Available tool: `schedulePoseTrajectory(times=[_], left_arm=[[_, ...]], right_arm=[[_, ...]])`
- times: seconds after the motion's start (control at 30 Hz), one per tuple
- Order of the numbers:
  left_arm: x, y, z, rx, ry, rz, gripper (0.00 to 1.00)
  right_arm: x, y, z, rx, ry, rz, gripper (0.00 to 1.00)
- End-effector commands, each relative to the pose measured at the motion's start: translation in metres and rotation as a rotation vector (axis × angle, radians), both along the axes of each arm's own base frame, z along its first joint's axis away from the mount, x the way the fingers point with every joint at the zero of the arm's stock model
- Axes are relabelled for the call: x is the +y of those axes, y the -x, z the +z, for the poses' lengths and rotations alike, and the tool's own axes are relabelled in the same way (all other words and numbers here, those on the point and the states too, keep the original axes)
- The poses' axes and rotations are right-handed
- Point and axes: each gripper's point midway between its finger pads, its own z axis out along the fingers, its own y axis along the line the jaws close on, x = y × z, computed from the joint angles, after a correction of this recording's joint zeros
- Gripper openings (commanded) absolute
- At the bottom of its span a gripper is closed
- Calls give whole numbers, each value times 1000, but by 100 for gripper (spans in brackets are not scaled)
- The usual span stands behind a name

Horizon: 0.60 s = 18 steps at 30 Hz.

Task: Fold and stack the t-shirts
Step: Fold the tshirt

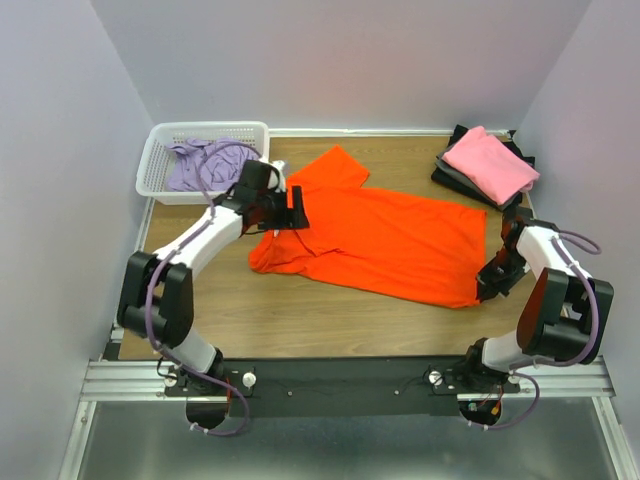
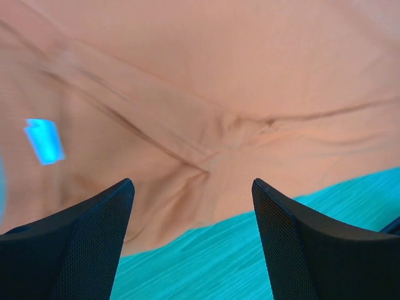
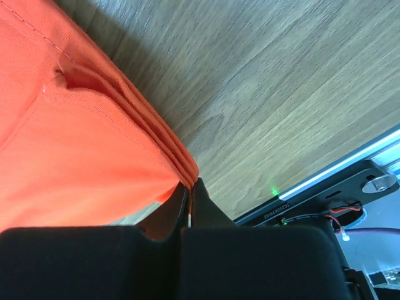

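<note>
- The orange t-shirt (image 1: 390, 240) lies spread across the middle of the wooden table (image 1: 300, 325). Its hem faces the right arm, and one sleeve points toward the far wall.
- The left gripper (image 1: 290, 215) hangs over the shirt's left end, near the sleeve. In the left wrist view its fingers (image 2: 81, 244) stand wide apart, with creased cloth below them and nothing between them.
- The right gripper (image 1: 490, 283) sits at the shirt's near right corner. In the right wrist view its jaws are pressed together on the gathered edge of the orange cloth (image 3: 94, 137), which runs into the pinch.
- A pink t-shirt (image 1: 490, 165) lies folded on top of dark t-shirts (image 1: 455, 178) in the far right corner.
- A lavender t-shirt (image 1: 205, 162) sits crumpled inside the white lattice basket (image 1: 158, 150) at the far left, well apart from the orange one.
</note>
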Motion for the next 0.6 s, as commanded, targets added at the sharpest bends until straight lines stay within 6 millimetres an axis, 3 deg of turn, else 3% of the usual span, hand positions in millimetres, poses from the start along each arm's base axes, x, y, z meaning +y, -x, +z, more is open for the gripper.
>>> schedulePoseTrajectory(times=[0.0,0.17,0.3,0.4,0.57], left_arm=[[47,-3,17,-44,-67,131,84],[84,24,-11,35,-148,192,80],[105,48,-25,74,-182,247,74],[111,56,-31,87,-189,263,68],[112,51,-38,93,-189,273,65]], right_arm=[[-12,0,1,37,51,-8,2],[-18,-18,6,-4,63,-8,2],[-20,-21,5,-11,65,-11,2],[-19,-20,1,-8,58,-11,2],[-19,-20,-3,-5,57,-5,2]])
